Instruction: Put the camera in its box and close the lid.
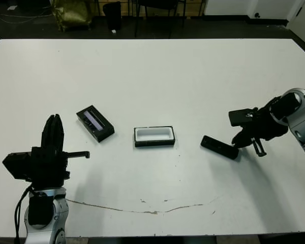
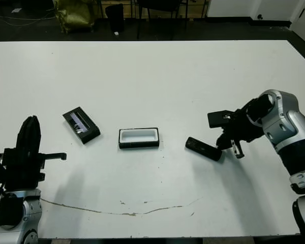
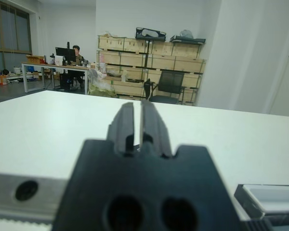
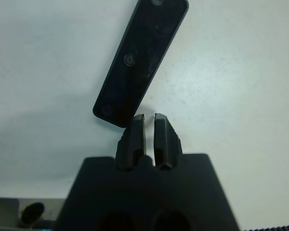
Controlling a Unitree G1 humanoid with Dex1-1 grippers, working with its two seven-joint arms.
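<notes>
Counted on the white table point(image 1: 152, 71): one camera point(image 1: 219, 147), a slim black bar lying flat; one box point(image 1: 154, 136), an open black tray with white lining; one lid point(image 1: 95, 123), flat and black with a pale strip. Three loose things in all, each apart from the others. Two grippers (one per arm): the left gripper point(image 1: 53, 133) and the right gripper point(image 1: 240, 141), each with two black fingers. Beyond the table, in the left wrist view: one person point(image 3: 76, 52) seated at a far desk, one dark chair point(image 3: 166, 86), several stacked wooden crates point(image 3: 149, 60).
</notes>
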